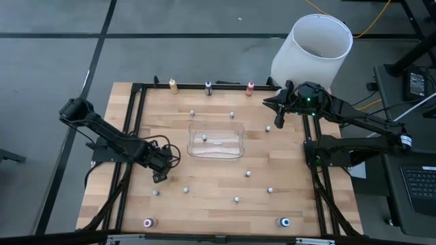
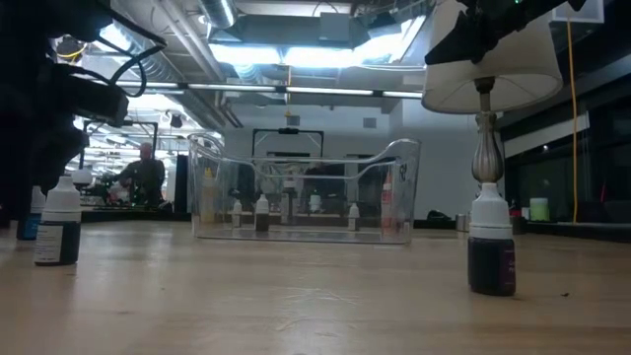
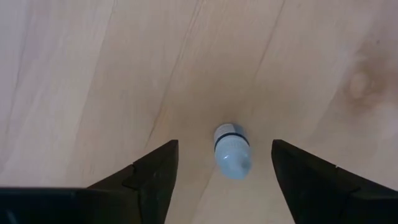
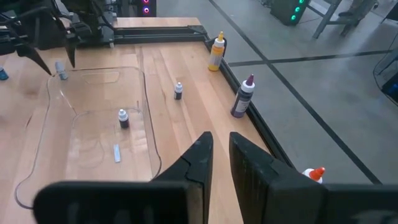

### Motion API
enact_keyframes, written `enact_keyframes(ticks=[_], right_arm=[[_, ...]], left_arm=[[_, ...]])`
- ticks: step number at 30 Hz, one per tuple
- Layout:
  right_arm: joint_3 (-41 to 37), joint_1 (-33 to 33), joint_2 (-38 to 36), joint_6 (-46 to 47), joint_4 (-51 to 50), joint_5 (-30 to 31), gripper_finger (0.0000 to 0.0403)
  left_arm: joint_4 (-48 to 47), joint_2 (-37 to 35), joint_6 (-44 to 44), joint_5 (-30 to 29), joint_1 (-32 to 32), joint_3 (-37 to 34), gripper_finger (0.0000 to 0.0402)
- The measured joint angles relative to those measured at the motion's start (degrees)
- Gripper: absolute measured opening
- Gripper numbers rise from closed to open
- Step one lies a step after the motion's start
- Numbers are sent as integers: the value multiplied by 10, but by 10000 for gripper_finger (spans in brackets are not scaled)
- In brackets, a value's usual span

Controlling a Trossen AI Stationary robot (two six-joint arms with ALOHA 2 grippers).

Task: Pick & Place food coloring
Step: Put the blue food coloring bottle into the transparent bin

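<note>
- Wooden table (image 1: pixel 225 197) seen from overhead: a clear plastic tray (image 1: pixel 215 141) lies at its middle, and I place everything by that tray. Along the far edge beyond it stand three larger bottles, yellow-orange (image 1: pixel 173 84), dark purple (image 1: pixel 208 86) and red (image 1: pixel 251 86). At the near edge sit a pink one (image 1: pixel 148 222) to the tray's left and a blue one (image 1: pixel 285 222) to its right. Tiny pale-capped bottles dot the boards all round the tray.
- Same view: the left gripper (image 1: pixel 159 177) hangs low just left of the tray's near corner. The right gripper (image 1: pixel 278 122) hangs off the tray's far right corner, beside a white lampshade (image 1: pixel 313 51).
- From table height, the tray (image 2: pixel 306 192) stands mid-table with small bottles showing through its walls. A dark, white-capped food coloring bottle (image 2: pixel 491 247) stands upright on the right in front of it, another (image 2: pixel 59 227) on the left. A person sits far behind.
- Left wrist view: the left gripper (image 3: pixel 224 168) has its jaws spread wide, and a small pale-capped bottle (image 3: pixel 232 150) stands between them, touching neither finger (image 3: pixel 155 177).
- Right wrist view: the right gripper (image 4: pixel 217 155) has its jaws nearly together with only a thin gap, gripping nothing. Beyond it, one tiny bottle (image 4: pixel 122 118) stands inside the tray (image 4: pixel 149 143) and another (image 4: pixel 178 91) just outside its wall.
</note>
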Motion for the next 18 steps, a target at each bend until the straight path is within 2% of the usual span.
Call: enact_keyframes(ticks=[6, 18], right_arm=[[0, 0, 0, 0, 0, 0, 58], [0, 0, 0, 2, 0, 0, 58]], left_arm=[[3, 0, -2, 2, 0, 0, 196], [10, -1, -1, 13, 0, 0, 71]])
